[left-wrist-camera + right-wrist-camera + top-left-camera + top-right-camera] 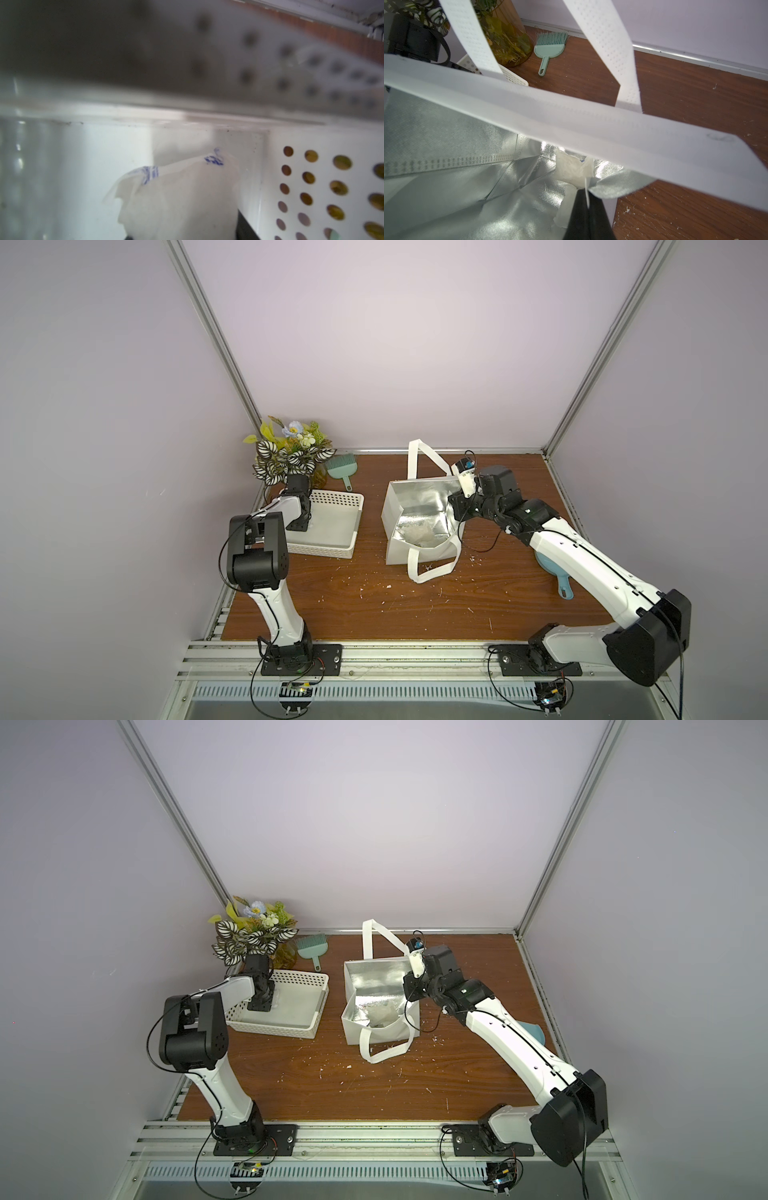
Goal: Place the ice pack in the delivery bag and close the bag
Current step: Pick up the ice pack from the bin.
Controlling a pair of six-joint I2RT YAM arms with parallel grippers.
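The ice pack (182, 197), a whitish pouch with blue print, sits crumpled in a corner of the white perforated basket (332, 499). It lies between the dark fingers (244, 226) of my left gripper (182, 236), which are open around it. In both top views the left gripper (301, 526) (259, 1006) reaches down into the basket and hides most of the pack. The delivery bag (392, 522) (353, 1027) stands open to the right, foil lining showing. My right gripper (455, 506) (586, 199) is shut on its right rim. Another whitish pouch (571, 166) lies inside.
A vase of flowers (291, 456) stands behind the basket, with a green hand brush (340, 470) (548, 47) beside it. A teal dustpan (561, 580) lies under my right arm. One bag handle (419, 456) stands up; the other (432, 568) droops at the front.
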